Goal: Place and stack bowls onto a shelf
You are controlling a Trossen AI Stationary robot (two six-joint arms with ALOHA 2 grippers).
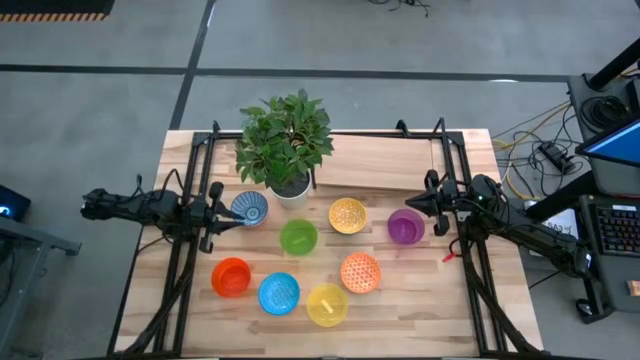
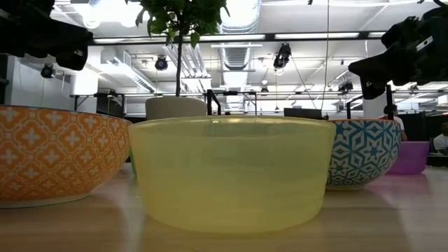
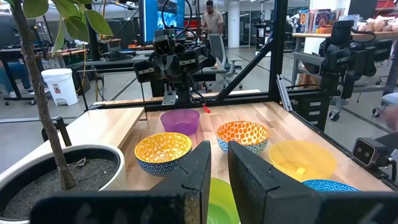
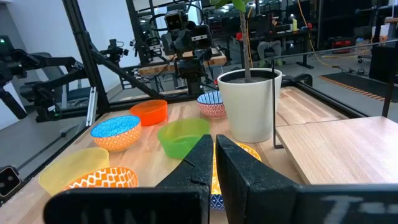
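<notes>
At the near edge of the table, closest to you, sit the plain yellow bowl [image 1: 327, 304], the blue bowl [image 1: 279, 293], the red bowl [image 1: 231, 276] and the orange patterned bowl [image 1: 360, 272], all loose on the wooden tabletop [image 1: 420, 310]. Behind them you have the green bowl [image 1: 298, 237] in the middle, with the patterned yellow bowl [image 1: 347, 214] and the purple bowl [image 1: 406, 226] to its right and the blue-white patterned bowl [image 1: 250, 208] to its left. Every bowl is single; none is stacked, and none is on the shelf [image 1: 385, 160].

Your left gripper [image 1: 215, 215] hangs just beside the blue-white bowl with its jaws nearly together, a narrow gap between them and nothing held. Your right gripper [image 1: 430, 203] hangs just beside the purple bowl, jaws pressed together and empty.

Farther back, the white plant pot [image 1: 290, 188] stands at the front edge of the shelf, whose light plank lies bare to the pot's right.

You look to be at the very start: no bowl picked. The next move calls for spreading one gripper's jaws, lowering over the rim of its neighbouring bowl, pinching the wall, then carrying it back to the bare plank clear of the plant.
</notes>
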